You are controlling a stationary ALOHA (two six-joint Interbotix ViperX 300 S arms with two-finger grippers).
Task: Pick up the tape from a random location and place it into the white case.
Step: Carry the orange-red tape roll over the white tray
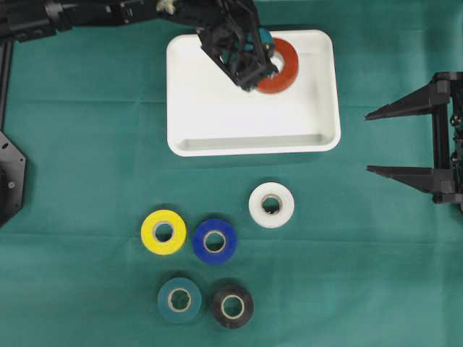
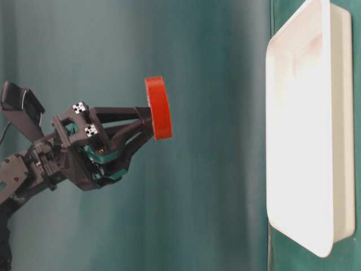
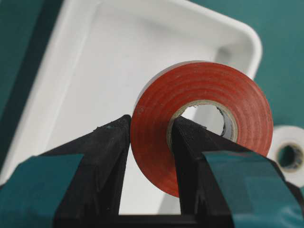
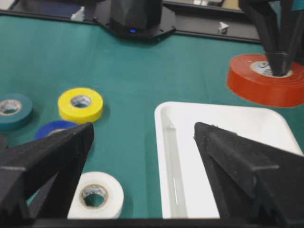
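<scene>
red-orange roll of tape with a pale cardboard core hangs in the left gripper, one black finger against the roll's outer face and the other through its core, pinching the wall of the roll between them. in the overhead view the roll sits over the upper right part of the shallow white plastic case with rounded corners and a raised rim; the table-level view shows the roll held clear of the case, not touching it. the case holds nothing else that can be seen.

right gripper stands at the right edge of the green cloth, well apart from the case, its two black fingers spread wide with nothing between them.

below the case five more rolls lie flat on the cloth: a white roll nearest the case, a yellow roll just beside a blue roll, and lower down a teal roll beside a black roll. none of them lies between the held roll and the case.
</scene>
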